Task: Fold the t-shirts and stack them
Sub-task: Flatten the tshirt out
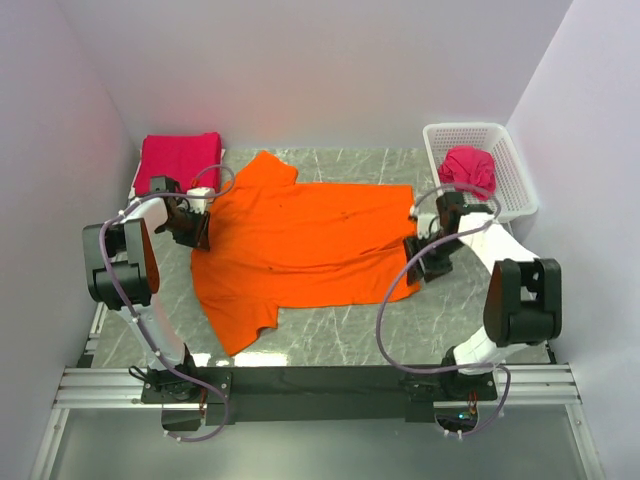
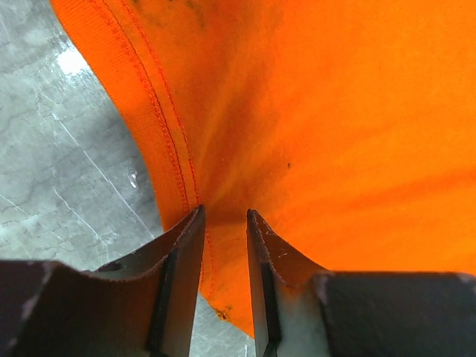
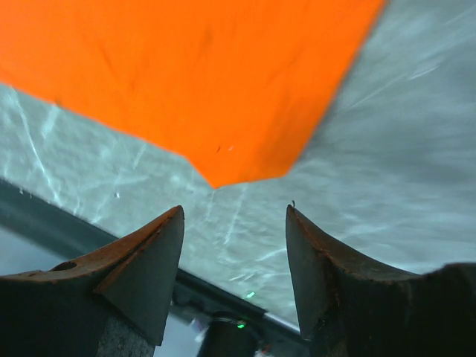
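A bright orange t-shirt (image 1: 300, 235) lies spread flat on the marble table, collar to the left and hem to the right. My left gripper (image 1: 192, 232) is at its collar edge. In the left wrist view its jaws (image 2: 223, 212) stand close together on the orange cloth (image 2: 335, 111), and creases run into them. My right gripper (image 1: 420, 262) is open and empty just off the shirt's near right hem corner (image 3: 223, 175), its fingertips (image 3: 234, 208) over bare table. A folded crimson-pink shirt (image 1: 180, 160) lies at the back left. Another crimson-pink shirt (image 1: 470, 168) is bunched in the basket.
A white lattice basket (image 1: 515, 165) stands at the back right against the wall. White walls close in the table on the left, back and right. The black rail (image 1: 320, 380) with the arm bases runs along the near edge.
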